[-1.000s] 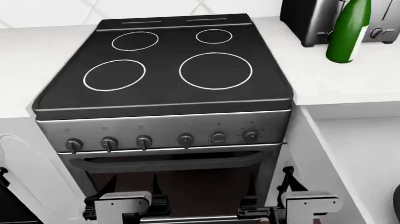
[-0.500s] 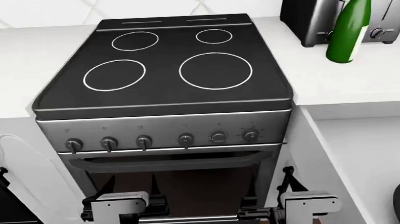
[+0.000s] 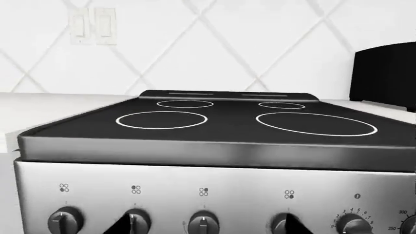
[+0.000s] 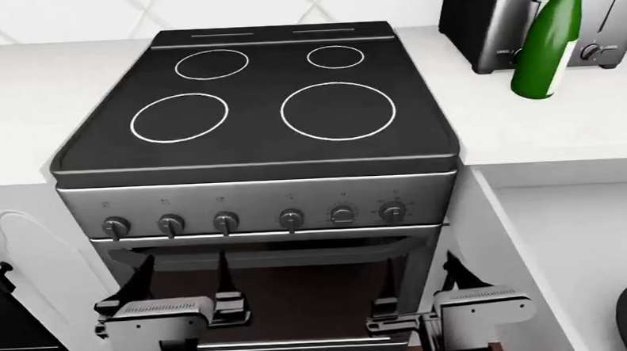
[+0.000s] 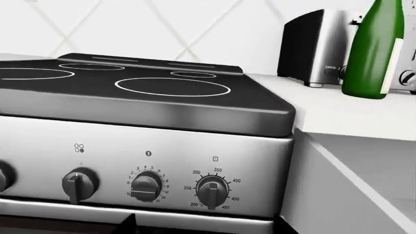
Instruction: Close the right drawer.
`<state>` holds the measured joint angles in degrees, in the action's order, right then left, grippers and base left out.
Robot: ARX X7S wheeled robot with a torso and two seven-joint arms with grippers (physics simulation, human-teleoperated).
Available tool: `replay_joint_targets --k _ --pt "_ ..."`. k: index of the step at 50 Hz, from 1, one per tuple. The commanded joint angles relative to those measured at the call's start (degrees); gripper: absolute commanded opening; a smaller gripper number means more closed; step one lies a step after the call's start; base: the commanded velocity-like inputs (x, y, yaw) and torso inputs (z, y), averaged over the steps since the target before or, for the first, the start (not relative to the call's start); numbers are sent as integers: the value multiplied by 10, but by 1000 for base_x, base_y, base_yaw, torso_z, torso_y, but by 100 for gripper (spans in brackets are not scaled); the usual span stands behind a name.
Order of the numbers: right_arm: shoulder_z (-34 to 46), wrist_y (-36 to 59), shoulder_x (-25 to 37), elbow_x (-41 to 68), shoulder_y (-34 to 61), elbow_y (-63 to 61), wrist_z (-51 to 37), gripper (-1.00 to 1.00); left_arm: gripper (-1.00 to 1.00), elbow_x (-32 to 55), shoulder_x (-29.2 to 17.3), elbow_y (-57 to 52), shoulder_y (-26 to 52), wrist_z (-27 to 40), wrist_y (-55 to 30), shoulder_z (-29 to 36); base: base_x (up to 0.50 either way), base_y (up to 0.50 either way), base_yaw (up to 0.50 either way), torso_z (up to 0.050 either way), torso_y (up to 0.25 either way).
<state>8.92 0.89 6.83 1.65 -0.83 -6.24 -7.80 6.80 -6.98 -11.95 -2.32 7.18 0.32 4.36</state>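
From the head view we see the whole stove (image 4: 259, 146) with its black glass top, and to its right the right drawer (image 4: 570, 243) standing open, its pale grey inside showing below the white bench (image 4: 545, 134). Only that view shows both hands: the left hand (image 4: 181, 288) and the right hand (image 4: 419, 286) hang low in front of the oven door (image 4: 277, 296), clear of the drawer. The left wrist view shows wall switches (image 3: 93, 25) on the tiled wall behind the stove, which no other view catches; the right wrist view shows the numbered dials (image 5: 211, 191) and the green bottle (image 5: 377, 48) beside the toaster (image 5: 318, 46) up close. Compared with half a second ago, both hands have spread a little apart and risen, the left one shifting further left. Each hand's fingers stand apart, holding nothing, touching nothing that we can make out.
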Motion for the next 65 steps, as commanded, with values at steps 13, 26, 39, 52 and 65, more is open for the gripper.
replay_joint_targets --k 13,26,39,52,65 --pt "27 122 11 -28 92 -52 3 100 100 10 -50 -181 16 14 -132 7 0 0 0 0 0" --pt "8 134 32 6 200 21 36 100 100 30 -63 -200 50 17 -162 3 0 0 0 0 0" --pt "31 180 38 -12 208 -43 30 100 100 54 -78 -264 76 25 -223 1 0 0 0 0 0" --pt "43 271 44 -16 231 -131 31 100 100 113 -90 -372 123 46 -351 -23 0 0 0 0 0" --pt "55 371 47 -20 261 -220 32 100 100 207 -92 -451 173 72 -468 -72 0 0 0 0 0"
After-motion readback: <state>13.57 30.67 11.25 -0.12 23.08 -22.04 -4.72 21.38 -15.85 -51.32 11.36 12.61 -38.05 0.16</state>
